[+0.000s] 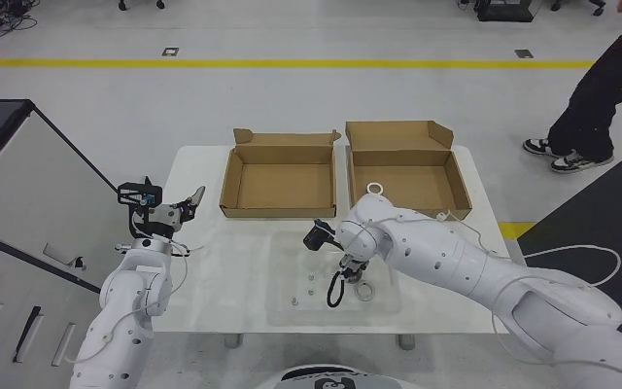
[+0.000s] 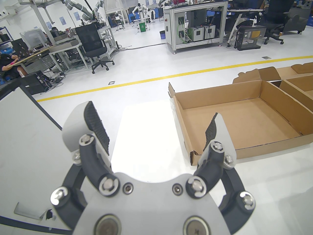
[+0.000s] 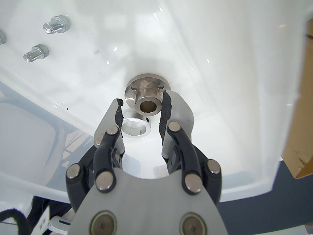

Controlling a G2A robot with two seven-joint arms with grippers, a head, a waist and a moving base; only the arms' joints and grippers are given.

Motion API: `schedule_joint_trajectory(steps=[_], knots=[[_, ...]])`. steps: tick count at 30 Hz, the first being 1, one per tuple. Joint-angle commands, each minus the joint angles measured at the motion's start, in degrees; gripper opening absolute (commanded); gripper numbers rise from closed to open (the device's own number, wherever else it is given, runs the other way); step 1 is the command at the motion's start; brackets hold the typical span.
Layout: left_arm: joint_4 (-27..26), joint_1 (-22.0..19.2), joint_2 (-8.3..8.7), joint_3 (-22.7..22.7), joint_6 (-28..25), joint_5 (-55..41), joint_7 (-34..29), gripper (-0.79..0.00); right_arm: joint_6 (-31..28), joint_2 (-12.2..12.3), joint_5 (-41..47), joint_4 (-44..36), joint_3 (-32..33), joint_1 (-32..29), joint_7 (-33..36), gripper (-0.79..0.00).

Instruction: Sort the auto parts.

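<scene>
My right gripper (image 3: 143, 105) is open inside the clear tray (image 3: 232, 99), its fingers on either side of a metal flanged hub (image 3: 146, 94) without closing on it. A silver collar ring (image 3: 135, 128) lies just beside the hub, under one finger. Two bolts (image 3: 56, 24) (image 3: 36, 52) lie farther off in the tray. In the top view the right gripper (image 1: 352, 275) is over the tray (image 1: 379, 301). A white ring (image 1: 375, 188) lies in the right cardboard box (image 1: 457, 185). My left gripper (image 2: 156, 125) is open and holds nothing, at the table's left edge (image 1: 185, 206).
Two open cardboard boxes stand side by side at the back of the table; the left box (image 1: 280, 183) (image 2: 244, 121) holds nothing. A grey panel (image 1: 49, 194) stands left of the table. A black cable (image 1: 335, 290) loops beside the right wrist.
</scene>
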Motion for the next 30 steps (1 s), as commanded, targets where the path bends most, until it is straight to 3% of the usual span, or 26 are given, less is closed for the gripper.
schedule_joint_trajectory(steps=[1, 30], knots=[[0.0, 0.0, 0.0, 0.0, 0.0, 0.0, 0.0, 0.0, 0.16, 0.1, -0.51, -0.4, 0.27, -0.26, -0.03, -0.453], [0.0, 0.0, 0.0, 0.0, 0.0, 0.0, 0.0, 0.0, -6.71, 2.49, -6.49, -4.64, 4.14, -4.58, 0.22, -0.443]])
